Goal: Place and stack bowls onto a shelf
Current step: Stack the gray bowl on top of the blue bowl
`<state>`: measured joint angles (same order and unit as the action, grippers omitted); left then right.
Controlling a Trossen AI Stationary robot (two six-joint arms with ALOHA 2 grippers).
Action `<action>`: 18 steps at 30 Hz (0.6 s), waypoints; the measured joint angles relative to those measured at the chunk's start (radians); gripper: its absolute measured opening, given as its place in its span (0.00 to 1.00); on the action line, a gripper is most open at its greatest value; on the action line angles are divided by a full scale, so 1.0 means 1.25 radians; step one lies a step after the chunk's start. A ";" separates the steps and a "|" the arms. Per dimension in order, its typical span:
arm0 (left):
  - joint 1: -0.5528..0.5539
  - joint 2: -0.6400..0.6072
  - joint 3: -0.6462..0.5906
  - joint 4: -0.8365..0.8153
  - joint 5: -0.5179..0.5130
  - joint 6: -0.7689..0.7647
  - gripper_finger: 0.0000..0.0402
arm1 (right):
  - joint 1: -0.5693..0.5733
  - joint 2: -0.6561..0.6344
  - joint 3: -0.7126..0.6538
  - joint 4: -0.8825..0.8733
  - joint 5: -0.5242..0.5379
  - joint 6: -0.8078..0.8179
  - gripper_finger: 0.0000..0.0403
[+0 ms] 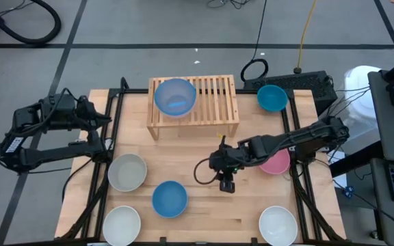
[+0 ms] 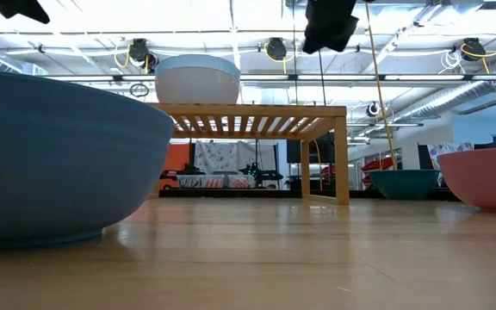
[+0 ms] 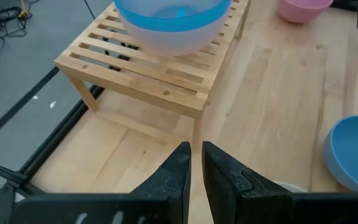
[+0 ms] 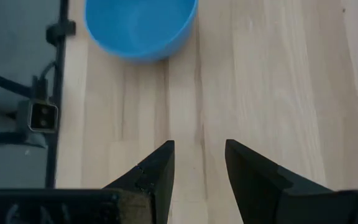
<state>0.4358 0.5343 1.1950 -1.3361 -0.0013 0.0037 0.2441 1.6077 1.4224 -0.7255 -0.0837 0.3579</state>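
Bowls spread over the counter [image 1: 204, 164] around the slatted shelf [image 1: 214, 101], a stack of nested bowls already on it.

A pale blue bowl [image 1: 175, 96] nested in a whitish one sits upright on the shelf's left half, empty; the slats beside it are bare. A teal bowl [image 1: 272, 98] stands just right of the shelf. In front of the shelf lie a grey-beige bowl [image 1: 127, 171], a blue bowl [image 1: 169, 198], two white bowls [image 1: 122, 223] [image 1: 278, 225] and a pink bowl [image 1: 276, 162] partly under the right arm; all show empty. The right end effector [image 1: 227, 183] hovers in front of the shelf, fingers spread, holding nothing. The left end effector [image 3: 194, 180], left of the shelf off the counter, has fingers nearly pressed together, empty.
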 joint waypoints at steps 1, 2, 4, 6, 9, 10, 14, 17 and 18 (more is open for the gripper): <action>0.000 0.000 0.000 0.000 0.000 -0.006 0.12 | 0.007 0.000 -0.001 -0.016 0.001 -0.007 0.33; 0.000 0.000 0.000 0.000 0.000 -0.009 0.12 | 0.015 0.000 -0.002 -0.035 0.001 -0.016 0.33; 0.000 0.000 0.000 0.000 0.000 -0.012 0.12 | 0.028 0.000 -0.002 -0.068 -0.014 -0.032 0.33; 0.000 0.000 0.000 0.000 0.000 -0.020 0.12 | 0.039 -0.004 -0.002 -0.106 -0.045 -0.041 0.33; 0.000 0.000 0.000 0.000 0.000 -0.029 0.12 | 0.050 -0.006 -0.002 -0.134 -0.040 -0.032 0.33; 0.000 0.000 0.000 0.000 0.000 -0.032 0.12 | 0.052 -0.009 -0.002 -0.143 -0.034 -0.027 0.33; 0.000 0.000 0.000 0.001 0.000 -0.035 0.12 | 0.053 -0.018 -0.002 -0.173 0.029 0.004 0.33; 0.000 0.000 0.000 0.001 0.000 -0.035 0.12 | 0.044 -0.034 -0.002 -0.209 0.082 0.024 0.33; 0.000 0.000 0.000 0.001 0.000 -0.034 0.12 | 0.041 -0.042 -0.002 -0.227 0.099 0.033 0.33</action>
<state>0.4361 0.5343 1.1950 -1.3354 -0.0013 -0.0387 0.2950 1.5549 1.4200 -1.0093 0.0404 0.3992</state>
